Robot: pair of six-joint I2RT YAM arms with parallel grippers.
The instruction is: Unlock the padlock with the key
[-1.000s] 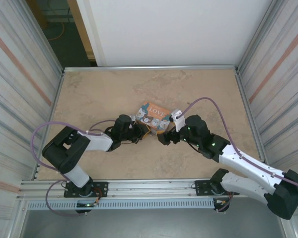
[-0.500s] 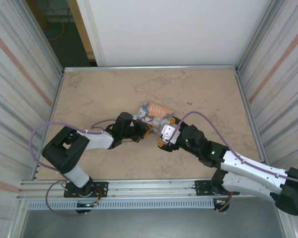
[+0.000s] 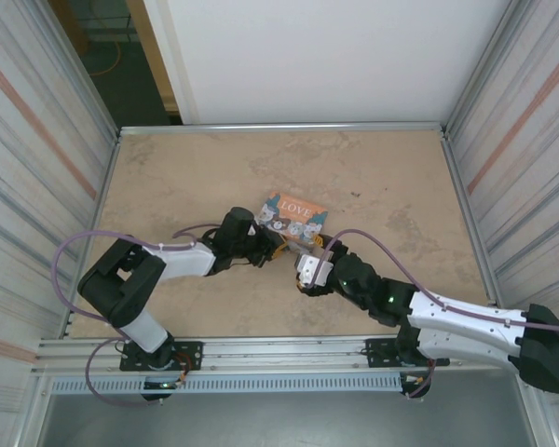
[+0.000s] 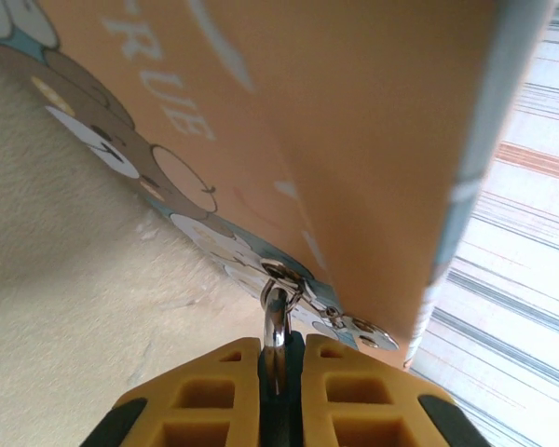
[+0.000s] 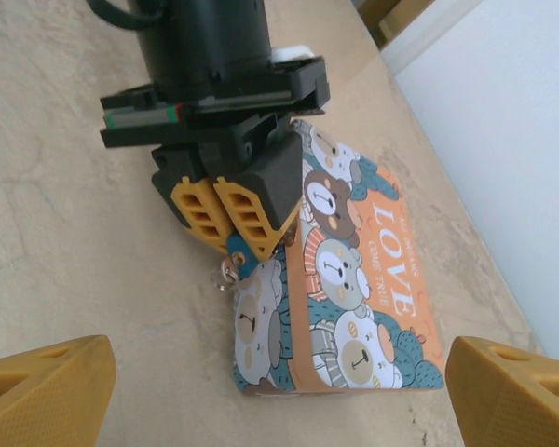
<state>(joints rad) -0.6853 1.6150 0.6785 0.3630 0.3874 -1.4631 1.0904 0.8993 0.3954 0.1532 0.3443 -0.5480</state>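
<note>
The padlock hangs on the little metal loop at the edge of the orange tin box, which lies flat on the tabletop. The left gripper has its yellow fingers pinched tight on the padlock's blue body, with the thin silver hoop poking out toward the box. So the lock is held steady - that part looks done.

The right gripper is just near the box, facing the lock. Its fingers are spread wide with nothing between them. The key is already in the lock. The hoop looks shut through the loop.

I think part of the job is left - grip the key in the lock, and turn it.
</note>
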